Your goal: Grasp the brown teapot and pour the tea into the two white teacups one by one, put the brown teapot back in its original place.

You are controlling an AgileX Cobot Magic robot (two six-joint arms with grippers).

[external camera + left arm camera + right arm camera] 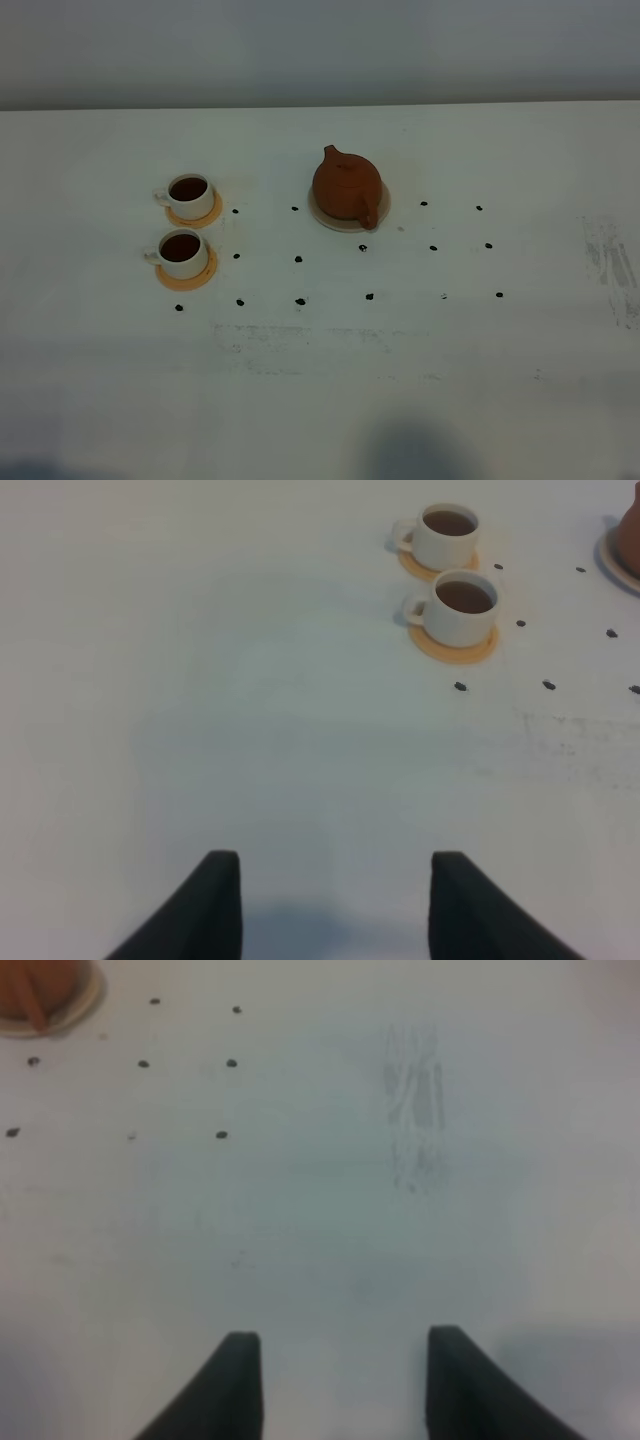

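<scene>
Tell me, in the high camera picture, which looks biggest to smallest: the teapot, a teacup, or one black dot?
1. Brown teapot, clearly biggest.
2. Either white teacup; the two look alike.
3. A black dot, tiny.

teapot [345, 186]: I see reddish-brown clay, plain
teapot's coaster [322, 216]: pale beige
far teacup [189, 195]: white outside, dark reddish-brown tea inside
near teacup [182, 254]: white, same dark tea
cup coasters [190, 278]: orange-tan
bench [500, 400]: white, rows of small black dots, grey scuffs
my left tool [330, 905]: black fingers
</scene>
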